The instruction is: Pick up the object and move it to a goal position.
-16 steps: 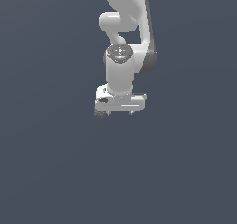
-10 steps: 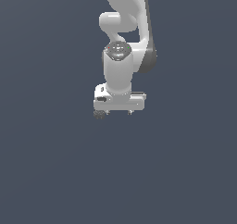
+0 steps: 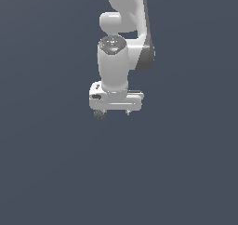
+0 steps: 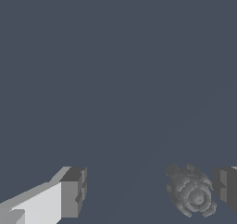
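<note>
The object (image 4: 192,195) is a small dark grey bumpy lump. In the wrist view it lies between my two fingers, close beside one dark fingertip (image 4: 226,187) and far from the other (image 4: 73,191); a narrow gap shows between lump and finger. My gripper (image 4: 150,190) is open wide and holds nothing. In the exterior view the white gripper (image 3: 113,111) points straight down, and the object (image 3: 99,115) shows as a dark speck under the hand's end on the exterior view's left.
A plain dark blue-grey floor (image 3: 56,173) fills both views. The white arm (image 3: 123,15) rises behind and above the hand. No other objects or goal marker are visible.
The hand has turned slightly and now sits level over the object. The object has not moved. The fingers stay apart.
</note>
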Robot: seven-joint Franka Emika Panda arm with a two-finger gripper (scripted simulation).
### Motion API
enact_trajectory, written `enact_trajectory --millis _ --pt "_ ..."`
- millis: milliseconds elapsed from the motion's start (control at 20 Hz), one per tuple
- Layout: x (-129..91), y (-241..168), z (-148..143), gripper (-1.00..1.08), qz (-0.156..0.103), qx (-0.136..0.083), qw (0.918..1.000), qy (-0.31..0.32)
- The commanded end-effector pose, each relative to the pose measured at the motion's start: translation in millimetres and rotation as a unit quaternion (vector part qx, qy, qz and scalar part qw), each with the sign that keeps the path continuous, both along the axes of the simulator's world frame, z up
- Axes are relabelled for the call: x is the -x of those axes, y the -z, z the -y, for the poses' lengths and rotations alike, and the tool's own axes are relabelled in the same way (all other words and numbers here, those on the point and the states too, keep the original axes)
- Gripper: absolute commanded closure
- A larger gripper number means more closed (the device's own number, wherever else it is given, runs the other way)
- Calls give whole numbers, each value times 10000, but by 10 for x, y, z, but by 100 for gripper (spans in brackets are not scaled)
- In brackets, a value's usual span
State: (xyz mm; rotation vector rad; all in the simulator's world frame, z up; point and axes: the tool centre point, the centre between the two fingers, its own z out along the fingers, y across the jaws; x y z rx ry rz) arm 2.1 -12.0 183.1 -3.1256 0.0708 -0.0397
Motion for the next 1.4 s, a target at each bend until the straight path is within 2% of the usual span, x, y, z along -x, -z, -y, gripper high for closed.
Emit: enact_trajectory --millis 0,350,950,1350 --pt "26 37 40 -92 -7 4 10000 2" --pt "221 274 289 -92 -35 19 10000 -14" --pt "853 827 871 -92 -111 63 9999 -44" --pt "1009 931 979 -92 -128 72 9999 -49"
